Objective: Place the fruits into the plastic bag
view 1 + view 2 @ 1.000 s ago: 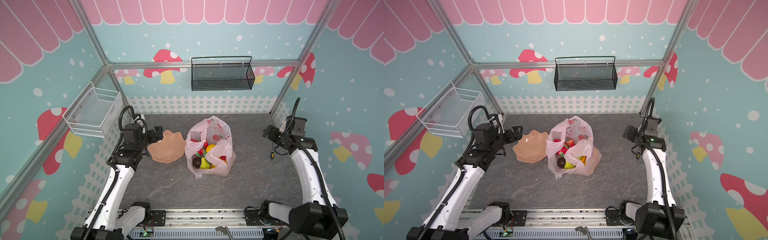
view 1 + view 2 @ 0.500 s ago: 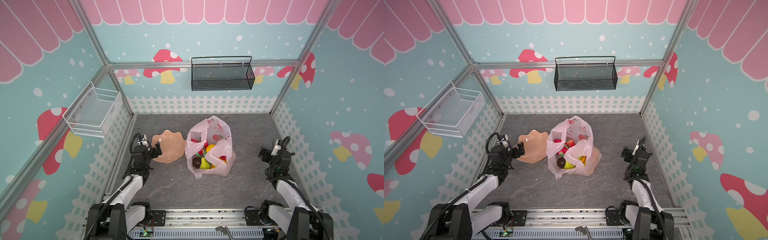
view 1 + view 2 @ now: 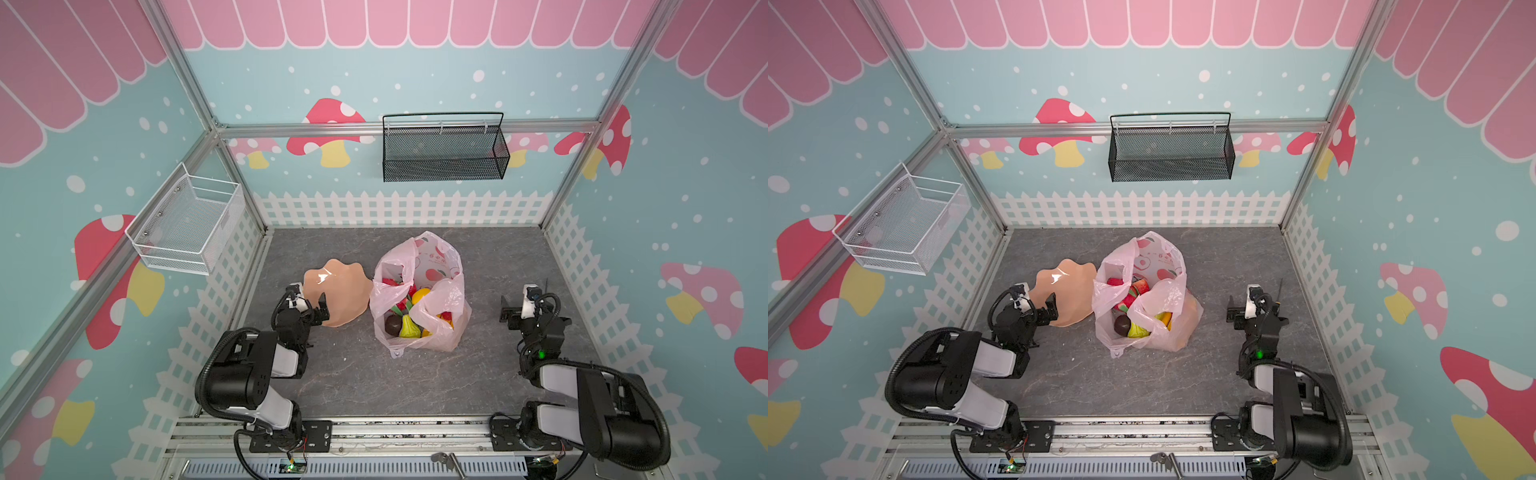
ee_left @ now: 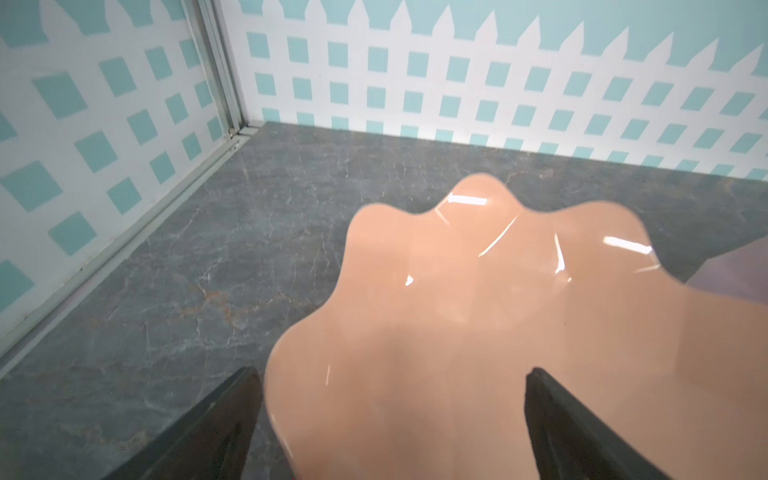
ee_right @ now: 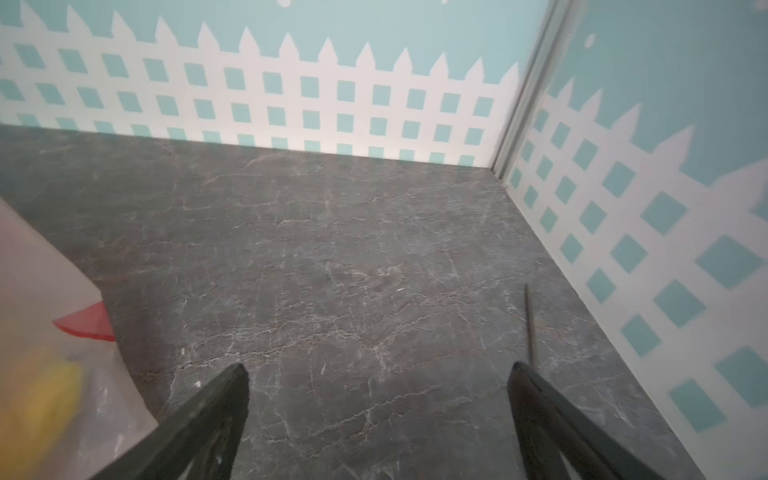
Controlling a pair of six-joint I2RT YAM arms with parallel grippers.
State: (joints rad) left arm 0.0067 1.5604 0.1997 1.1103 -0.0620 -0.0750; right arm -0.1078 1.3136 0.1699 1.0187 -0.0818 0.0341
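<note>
**A:** Since a second ago the arms have been folding down and back. The left gripper (image 4: pixel 390 374) is now hanging low, jaws spread wide and empty, over the near rim of the glossy tan wavy-edged dish (image 4: pixel 478 311).

**B:** And the right gripper (image 5: pixel 376 365)?

**A:** It is gaping too and carrying nothing. It is hovering over the bare grey marbled tabletop (image 5: pixel 353 249), near the thin translucent pink plastic bag (image 3: pixel 436 257).

**B:** Where are the glossy toy fruits (image 3: pixel 409 328) lying?

**A:** Inside the bag. The dish is showing empty, so I am judging the task finished, with nothing remaining
</note>
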